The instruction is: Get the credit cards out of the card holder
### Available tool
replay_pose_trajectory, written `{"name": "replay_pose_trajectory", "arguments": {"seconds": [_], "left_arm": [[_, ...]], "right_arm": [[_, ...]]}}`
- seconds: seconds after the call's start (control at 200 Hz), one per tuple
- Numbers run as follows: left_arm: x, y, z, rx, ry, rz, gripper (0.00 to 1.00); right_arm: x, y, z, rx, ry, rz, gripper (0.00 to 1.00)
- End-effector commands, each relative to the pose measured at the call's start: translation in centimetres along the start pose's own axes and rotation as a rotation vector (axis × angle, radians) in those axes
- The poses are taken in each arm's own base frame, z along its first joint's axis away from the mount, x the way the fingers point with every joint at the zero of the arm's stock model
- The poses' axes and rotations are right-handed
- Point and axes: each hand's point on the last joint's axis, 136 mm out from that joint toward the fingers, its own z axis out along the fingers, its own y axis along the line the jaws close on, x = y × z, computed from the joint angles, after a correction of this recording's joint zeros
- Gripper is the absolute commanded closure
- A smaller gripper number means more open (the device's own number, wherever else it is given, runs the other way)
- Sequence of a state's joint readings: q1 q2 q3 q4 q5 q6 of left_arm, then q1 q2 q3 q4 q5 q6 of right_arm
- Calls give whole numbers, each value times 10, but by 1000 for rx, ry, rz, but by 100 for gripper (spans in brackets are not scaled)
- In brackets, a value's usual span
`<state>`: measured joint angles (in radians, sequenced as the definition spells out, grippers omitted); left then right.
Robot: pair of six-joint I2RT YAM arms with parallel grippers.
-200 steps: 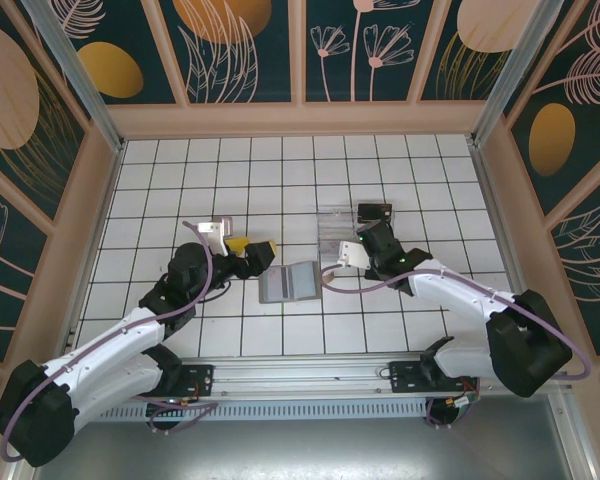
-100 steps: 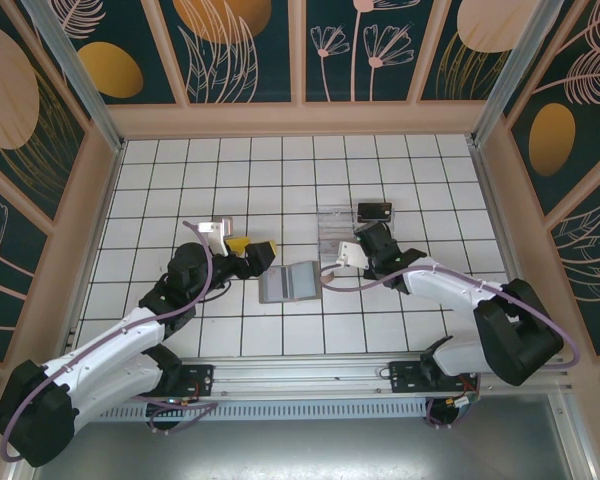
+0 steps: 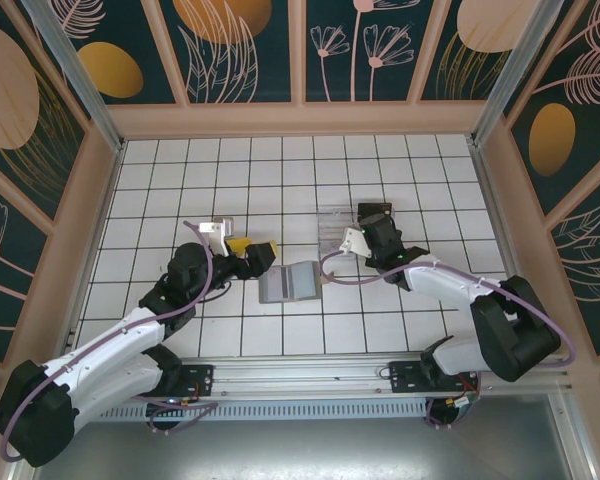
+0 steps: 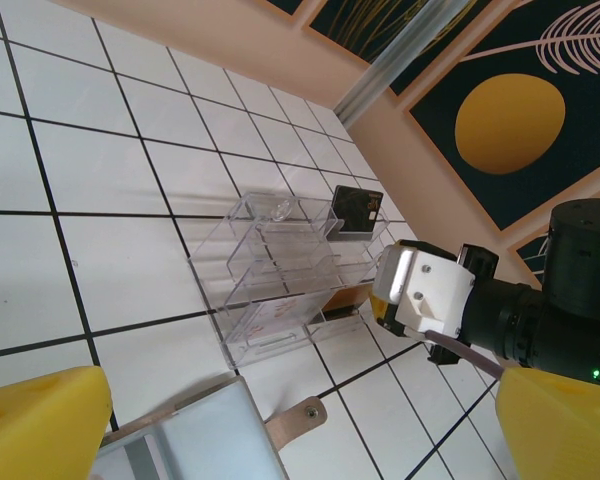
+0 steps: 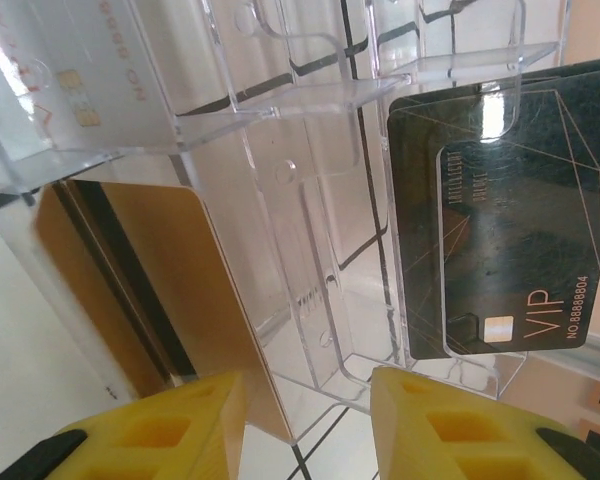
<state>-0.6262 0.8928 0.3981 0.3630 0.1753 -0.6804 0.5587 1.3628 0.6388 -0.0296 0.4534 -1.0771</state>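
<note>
The grey card holder [image 3: 290, 282] lies open on the tiles, and its tan strap tab [image 4: 300, 418] points toward the clear tray. My left gripper [image 3: 255, 255] hovers open just left of it, wide yellow fingers [image 4: 40, 425] apart and empty. A tan-gold credit card [image 5: 170, 290] stands in one slot of the tray, and a black VIP card [image 5: 510, 210] in another. My right gripper [image 5: 305, 385] is open at the tray's near edge. The gold card's corner sits beside its left finger [image 5: 170, 430], not clamped.
The clear plastic tray [image 3: 338, 232] stands at mid-table, between the card holder and the right arm. A pale card [image 5: 70, 90] sits in a further slot of it. The black card [image 3: 375, 211] shows at the tray's right side. Wooden walls ring the tiled floor.
My right gripper has gone from shut to open and edged farther toward the tray, letting go of the tan-gold card. The left arm and the card holder have not moved.
</note>
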Motion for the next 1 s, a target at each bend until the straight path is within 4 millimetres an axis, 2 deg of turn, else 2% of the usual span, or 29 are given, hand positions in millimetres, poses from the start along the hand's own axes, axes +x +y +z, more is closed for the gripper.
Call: {"name": "replay_pose_trajectory", "arguments": {"seconds": [0.0,0.13,0.245,0.39,0.51,0.616,0.996], "left_arm": [[-4,-4,0,26,-18,20,1],[-4,-3,0,24,-19,20,1],[-4,-3,0,23,-19,20,1],[-3,-2,1,22,-17,20,1],[-3,-1,1,17,-16,20,1],[-2,-1,2,18,-11,20,1],[-2,-1,1,16,-13,20,1]], "right_arm": [[2,-5,3,23,14,-6,60],[-3,-17,-5,26,1,47,60],[-15,-20,-21,-40,-65,125,51],[-20,-2,-31,-152,-107,159,43],[-15,18,-28,-214,-96,147,38],[-9,25,-22,-213,-72,123,36],[-6,13,0,-113,-9,88,37]]}}
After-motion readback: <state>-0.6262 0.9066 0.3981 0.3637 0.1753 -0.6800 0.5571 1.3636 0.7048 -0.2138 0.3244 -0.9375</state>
